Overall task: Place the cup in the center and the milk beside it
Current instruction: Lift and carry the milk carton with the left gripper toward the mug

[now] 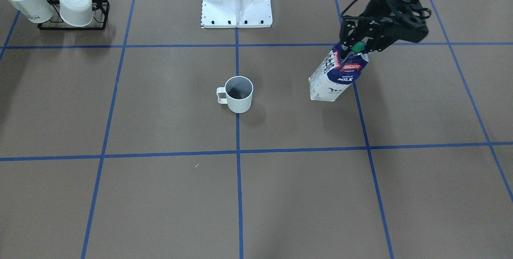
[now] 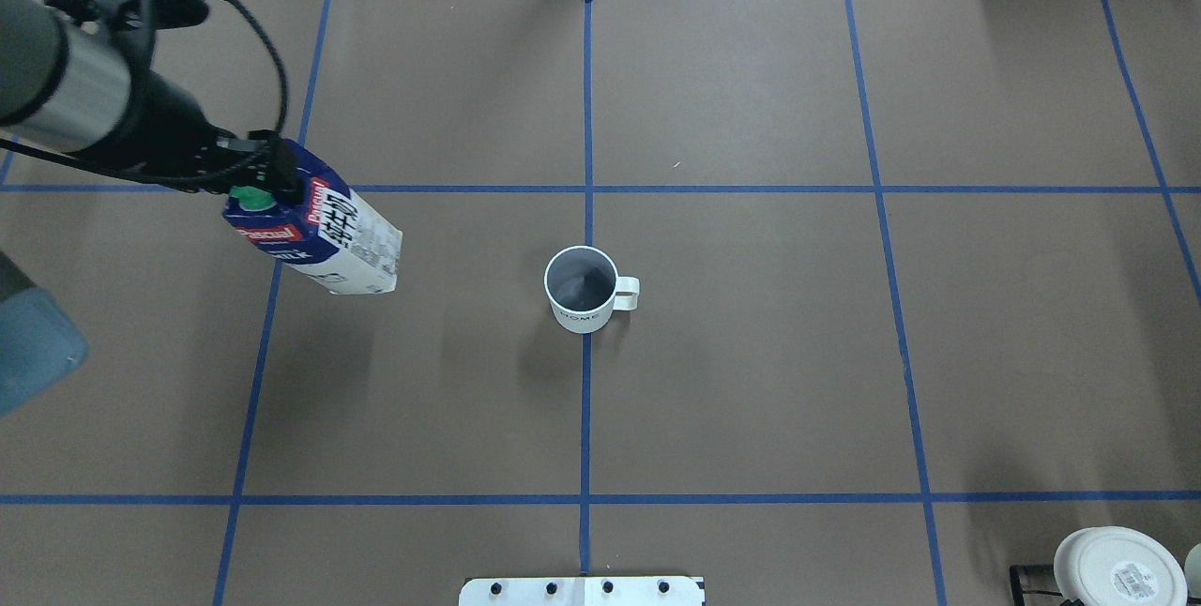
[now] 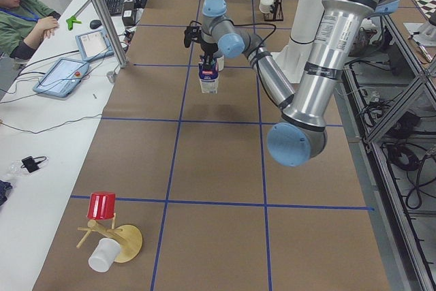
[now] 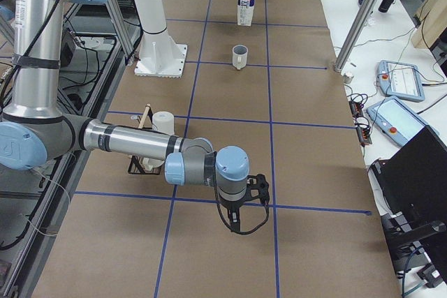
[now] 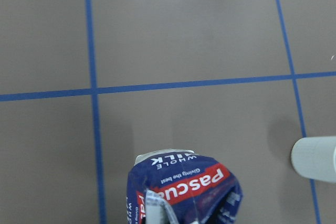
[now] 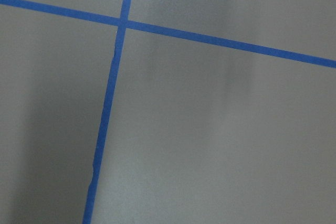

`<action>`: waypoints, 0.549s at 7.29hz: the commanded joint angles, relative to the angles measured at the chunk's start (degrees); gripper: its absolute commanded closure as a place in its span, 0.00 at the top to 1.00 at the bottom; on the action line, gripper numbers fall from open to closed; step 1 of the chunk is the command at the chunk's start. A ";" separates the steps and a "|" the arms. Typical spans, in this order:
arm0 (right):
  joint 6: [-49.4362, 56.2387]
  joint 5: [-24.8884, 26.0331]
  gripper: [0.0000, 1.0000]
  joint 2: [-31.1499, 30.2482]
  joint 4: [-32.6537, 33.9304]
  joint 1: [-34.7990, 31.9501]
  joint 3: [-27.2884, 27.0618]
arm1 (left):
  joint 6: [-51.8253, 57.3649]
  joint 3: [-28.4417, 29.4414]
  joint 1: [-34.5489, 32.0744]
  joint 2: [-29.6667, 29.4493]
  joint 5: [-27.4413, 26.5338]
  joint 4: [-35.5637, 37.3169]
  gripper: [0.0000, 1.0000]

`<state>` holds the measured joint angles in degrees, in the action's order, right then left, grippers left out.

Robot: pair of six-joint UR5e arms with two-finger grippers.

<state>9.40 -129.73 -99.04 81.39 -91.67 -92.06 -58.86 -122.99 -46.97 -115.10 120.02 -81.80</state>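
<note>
Front-facing and overhead views of the brown table surface (image 1: 160, 102) with its grid of blue tape. At the center (image 1: 237, 126), upright and untouched on the central blue tape line (image 1: 239, 179): the cup (image 1: 239, 94), handle toward the robot's right, grey inside showing. Well apart from it, toward the robot's left and at the next lengthwise tape line: the milk (image 1: 336, 78), "WHOLE MILK" legible in the left wrist view. Directly above the milk: the left gripper (image 1: 354, 48), jaws closed on the top ridge beside the green cap (image 1: 358, 46); carton base clear of the surface. Seen only in the exterior right view, low over the table and far from both objects: the right gripper (image 4: 232, 210), jaws open. At the corner on the robot's right: a wire rack (image 1: 102, 22) with two white cups.
</note>
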 commanded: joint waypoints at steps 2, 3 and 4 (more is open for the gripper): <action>0.00 0.00 1.00 0.07 0.00 0.09 0.21 | -10.91 7.57 13.81 -14.34 -12.85 8.94 0.00; 0.09 0.00 1.00 0.07 0.00 0.09 0.13 | -12.32 10.47 14.36 -16.80 -13.58 8.94 0.00; 0.09 0.00 1.00 0.07 0.00 0.09 0.13 | -12.42 11.02 14.45 -16.91 -13.50 8.68 0.00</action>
<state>9.46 -129.73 -98.97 81.39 -91.59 -91.91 -70.28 -113.85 -33.42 -130.60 107.34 -73.02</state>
